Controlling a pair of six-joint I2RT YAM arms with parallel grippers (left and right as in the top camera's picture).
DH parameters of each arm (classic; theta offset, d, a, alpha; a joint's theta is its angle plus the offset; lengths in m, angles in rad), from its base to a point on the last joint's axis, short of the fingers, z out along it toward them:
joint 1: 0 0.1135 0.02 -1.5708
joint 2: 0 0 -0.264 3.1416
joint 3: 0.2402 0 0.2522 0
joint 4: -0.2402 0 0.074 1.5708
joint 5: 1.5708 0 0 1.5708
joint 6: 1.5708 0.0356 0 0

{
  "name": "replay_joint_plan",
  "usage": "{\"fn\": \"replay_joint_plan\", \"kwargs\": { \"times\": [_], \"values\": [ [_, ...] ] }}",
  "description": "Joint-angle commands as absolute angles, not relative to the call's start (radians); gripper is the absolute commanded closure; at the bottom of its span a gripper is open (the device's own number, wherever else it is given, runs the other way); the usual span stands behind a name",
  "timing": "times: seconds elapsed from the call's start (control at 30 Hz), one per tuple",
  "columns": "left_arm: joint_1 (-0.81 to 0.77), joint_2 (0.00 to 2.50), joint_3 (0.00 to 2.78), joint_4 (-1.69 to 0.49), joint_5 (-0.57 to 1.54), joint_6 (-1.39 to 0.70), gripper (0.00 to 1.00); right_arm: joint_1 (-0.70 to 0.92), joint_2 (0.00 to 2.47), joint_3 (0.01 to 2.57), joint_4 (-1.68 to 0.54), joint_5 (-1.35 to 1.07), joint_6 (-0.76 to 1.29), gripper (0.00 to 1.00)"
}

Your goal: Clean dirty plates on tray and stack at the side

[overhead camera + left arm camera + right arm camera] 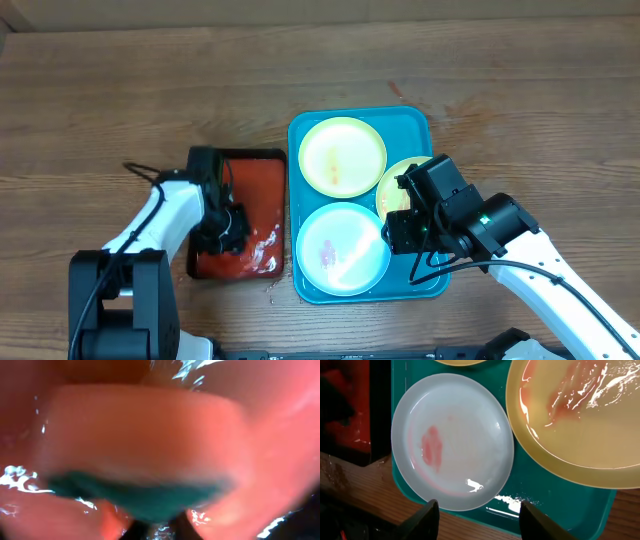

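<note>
The turquoise tray [432, 128] holds three plates. A pale yellow-green plate [342, 156] lies at its back. A second yellow-green plate [393, 182], smeared orange, is partly under my right arm. A light blue plate [342, 250] with a pink stain lies at the front. My right gripper [400, 232] is open and empty. In the right wrist view it [480, 519] hovers over the tray's front rim [560, 502], by the blue plate [452, 440] and the stained yellow plate [580, 410]. My left gripper [225, 225] is down in the red tray. Its view is blurred, with the fingers [157, 531] close around a pink sponge [145, 440] with a green underside.
The red tray with a black rim [262, 185] stands left of the turquoise tray and holds wet, shiny liquid. It also shows at the left edge of the right wrist view [350, 410]. Water drops lie on the wooden table [270, 290] in front of the trays.
</note>
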State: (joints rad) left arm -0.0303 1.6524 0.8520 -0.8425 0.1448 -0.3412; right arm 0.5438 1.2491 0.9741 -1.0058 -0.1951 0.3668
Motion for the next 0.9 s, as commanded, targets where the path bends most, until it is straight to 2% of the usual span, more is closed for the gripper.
{"fn": "replay_joint_plan", "kwargs": {
  "times": [0.0, 0.2, 0.37, 0.4, 0.47, 0.53, 0.6, 0.7, 0.73, 0.8, 0.87],
  "values": [
    [-0.034, 1.661, 0.770, -0.767, 0.185, -0.366, 0.96, 0.550, 1.248, 0.973, -1.000, -0.192, 0.376, 0.46],
    [-0.034, 1.658, 0.892, -0.825, 0.184, -0.361, 0.96, 0.550, 1.248, 0.973, -1.000, -0.191, 0.377, 0.47],
    [-0.036, 1.658, 1.013, -0.917, 0.184, -0.317, 0.95, 0.550, 1.248, 0.973, -1.000, -0.142, 0.456, 0.47],
    [-0.039, 1.658, 1.019, -0.925, 0.184, -0.307, 0.85, 0.550, 1.248, 0.973, -1.000, -0.137, 0.465, 0.47],
    [-0.045, 1.659, 1.017, -0.931, 0.172, -0.299, 0.71, 0.550, 1.248, 0.973, -1.003, -0.131, 0.476, 0.47],
    [-0.049, 1.662, 1.013, -0.930, 0.147, -0.299, 0.45, 0.550, 1.248, 0.973, -1.007, -0.131, 0.476, 0.47],
    [-0.049, 1.662, 1.005, -0.926, 0.117, -0.299, 0.34, 0.550, 1.251, 0.971, -1.008, -0.131, 0.476, 0.47],
    [-0.049, 1.662, 0.989, -0.910, 0.069, -0.299, 0.34, 0.550, 1.267, 0.964, -1.005, -0.131, 0.475, 0.47],
    [-0.049, 1.662, 0.980, -0.897, 0.059, -0.299, 0.37, 0.550, 1.274, 0.960, -1.002, -0.132, 0.469, 0.47],
    [-0.052, 1.662, 0.951, -0.841, 0.062, -0.300, 0.49, 0.550, 1.291, 0.947, -0.998, -0.131, 0.463, 0.47],
    [-0.060, 1.662, 0.906, -0.761, 0.098, -0.299, 0.63, 0.550, 1.312, 0.932, -0.991, -0.132, 0.464, 0.53]
  ]
}}
